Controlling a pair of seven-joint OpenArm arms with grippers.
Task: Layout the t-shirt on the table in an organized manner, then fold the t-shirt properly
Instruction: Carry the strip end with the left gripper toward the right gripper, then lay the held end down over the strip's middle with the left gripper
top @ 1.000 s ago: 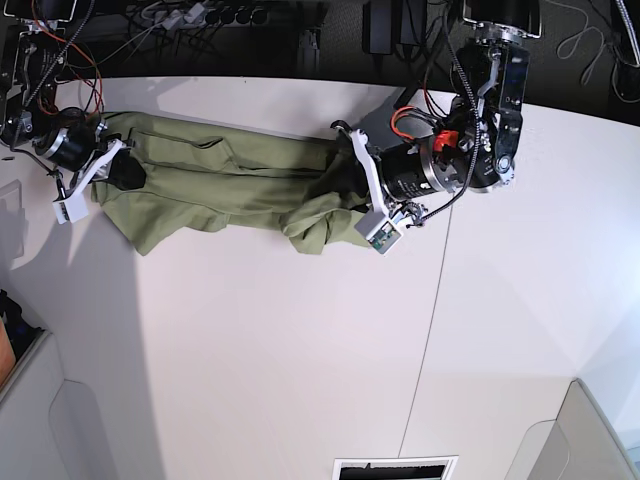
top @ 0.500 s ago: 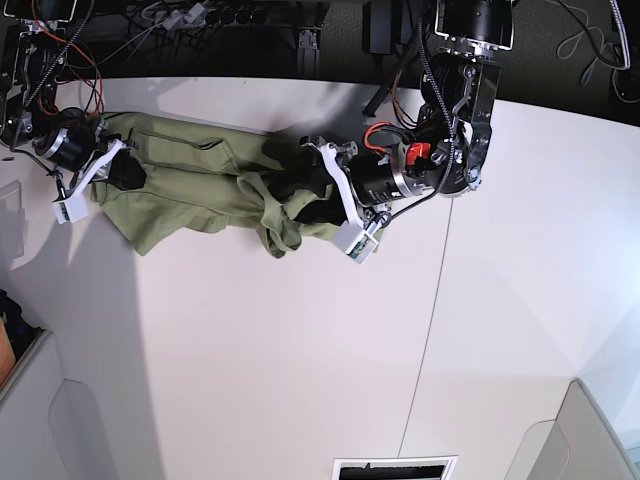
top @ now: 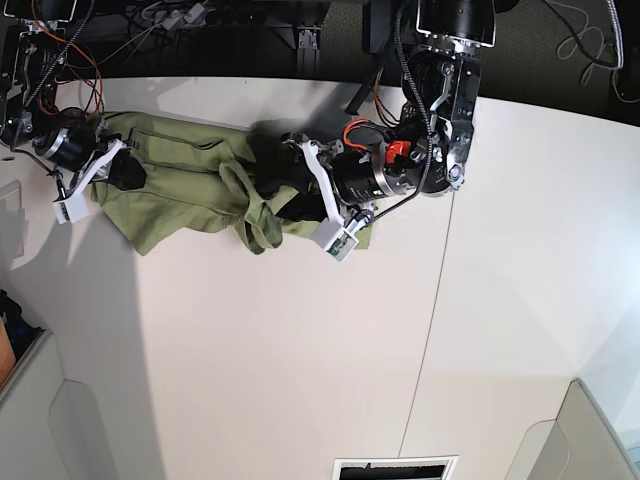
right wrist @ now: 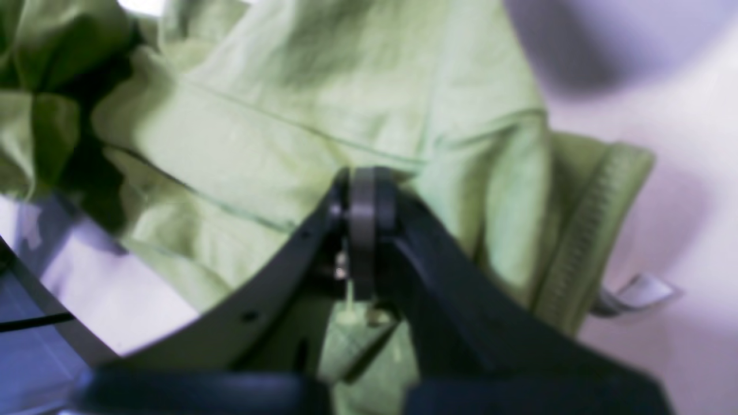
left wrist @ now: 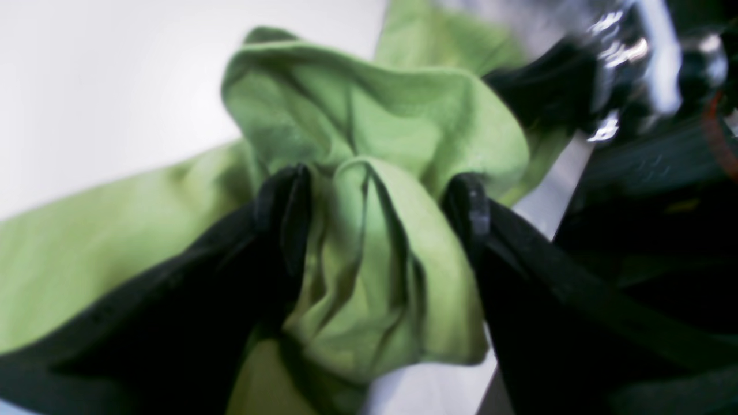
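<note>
Black arms (top: 445,95), white hand brackets, red wiring (top: 70,75), silver motors.

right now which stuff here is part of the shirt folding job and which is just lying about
Part of the job:
- t-shirt
- table
- left gripper, part open around a bunch of the shirt
- right gripper, pinching the shirt near its collar

Just lying about:
- cables behind the table
- vent slot at the near edge

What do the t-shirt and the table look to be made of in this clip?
The t-shirt looks like soft matte knit cloth, probably cotton: it bunches into loose folds where the left tool is open around it, and stitched seams and a ribbed collar show beside the right tool. The table seems a hard, smooth white panel, maybe laminate, with a slight sheen and a thin dark seam.
</note>
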